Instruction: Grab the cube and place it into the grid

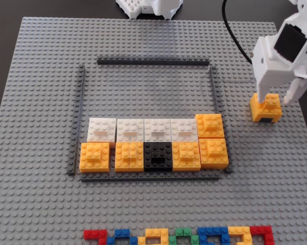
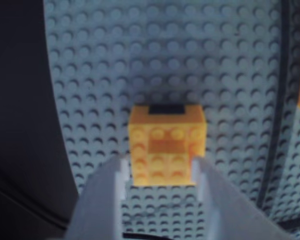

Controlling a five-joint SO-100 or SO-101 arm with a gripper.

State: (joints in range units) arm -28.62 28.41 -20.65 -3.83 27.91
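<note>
The grid (image 1: 213, 89), a rectangle of thin dark grey strips, is seen in the fixed view on the grey studded baseplate (image 1: 41, 76). Its lower part is filled by two rows of cubes: four white cubes (image 1: 143, 129) and one orange cube (image 1: 210, 125) behind, and in front four orange cubes (image 1: 95, 156) with a black cube (image 1: 158, 155) set among them. The upper half of the frame is left bare.

The cube (image 1: 266, 108) is found outside the grid, to the right of its right strip in the fixed view, resting on the baseplate near the plate's right edge. The gripper (image 1: 277, 97) is lowered over it with its white fingers (image 2: 115, 175) spread, one at each side of the cube (image 2: 167, 145); in the wrist view they are seen astride its near end, but whether it is actually squeezed cannot be told.

A row of multicoloured bricks (image 1: 179, 236) is laid along the near edge of the baseplate. A dark tabletop (image 1: 5, 61) is visible beyond the plate's edges.
</note>
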